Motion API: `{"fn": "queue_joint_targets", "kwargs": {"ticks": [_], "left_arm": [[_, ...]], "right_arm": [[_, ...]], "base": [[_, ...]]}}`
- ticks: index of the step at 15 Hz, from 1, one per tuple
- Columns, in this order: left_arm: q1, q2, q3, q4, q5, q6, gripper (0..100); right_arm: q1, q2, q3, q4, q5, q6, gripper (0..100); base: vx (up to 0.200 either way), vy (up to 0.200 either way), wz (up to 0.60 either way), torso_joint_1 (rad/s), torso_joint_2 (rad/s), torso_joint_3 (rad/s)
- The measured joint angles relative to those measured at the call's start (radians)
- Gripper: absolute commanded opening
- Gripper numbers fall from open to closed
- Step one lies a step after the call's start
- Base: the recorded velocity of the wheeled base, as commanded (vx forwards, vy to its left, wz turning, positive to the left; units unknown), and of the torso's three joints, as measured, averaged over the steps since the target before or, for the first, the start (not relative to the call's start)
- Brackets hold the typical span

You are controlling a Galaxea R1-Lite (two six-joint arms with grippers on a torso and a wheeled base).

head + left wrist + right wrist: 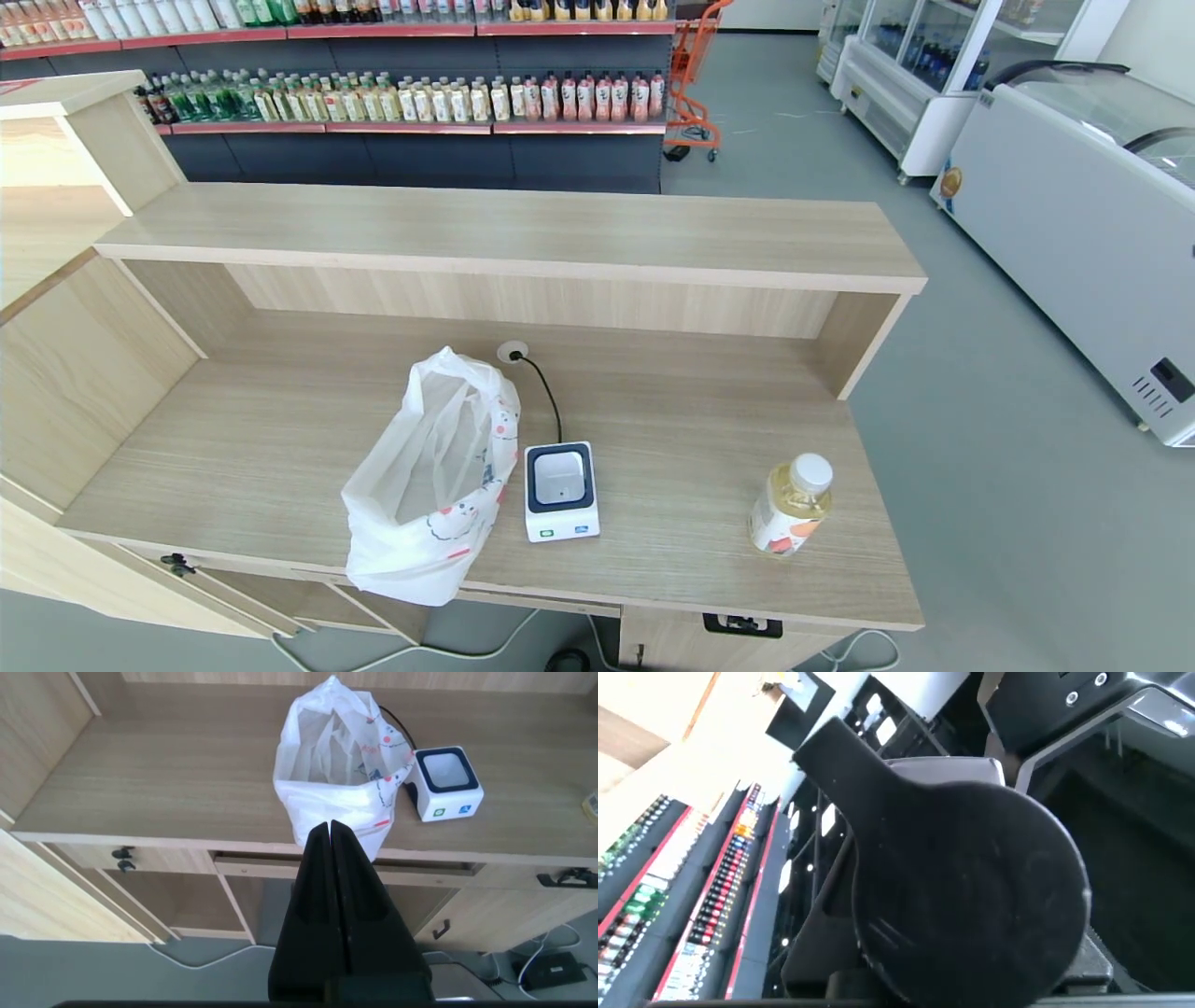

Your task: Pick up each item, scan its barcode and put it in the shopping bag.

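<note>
My left hand [329, 833] is pressed together before the table [672, 420]. I should grip the yellow white-capped plastic bottle [790, 505], lower right, at mid-body, leaving its barcode uncovered.

The shopping bag [429, 485] is translucent white, printed with small cartoon figures in red, pink and dark lines. The barcode scanner [560, 490] is white with a dark navy frame around a pale window and small green and blue marks at its front; its cable [546, 392] is black. The bottle [791, 509] holds pale yellow liquid under a white cap, with a white and orange label. The counter [672, 420] is light wood grain. The left gripper [330, 831] is black.
</note>
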Motion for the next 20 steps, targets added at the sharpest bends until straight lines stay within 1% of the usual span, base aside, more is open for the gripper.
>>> {"fn": "queue_joint_targets", "kwargs": {"ticks": [4,7,8,20], "left_arm": [[0.0,0.0,0.0,0.0,0.0,0.0,0],[0.0,0.0,0.0,0.0,0.0,0.0,0],[0.0,0.0,0.0,0.0,0.0,0.0,0],[0.0,0.0,0.0,0.0,0.0,0.0,0]], "right_arm": [[-0.016,-0.029,0.004,0.012,0.001,0.0,0],[-0.039,-0.047,0.014,0.088,0.028,-0.007,0],[-0.041,-0.051,0.014,0.094,0.029,-0.006,0],[-0.07,-0.038,0.008,0.094,0.008,-0.005,0]], "base": [[0.0,0.0,0.0,0.0,0.0,0.0],[0.0,0.0,0.0,0.0,0.0,0.0],[0.0,0.0,0.0,0.0,0.0,0.0],[0.0,0.0,0.0,0.0,0.0,0.0]]}}
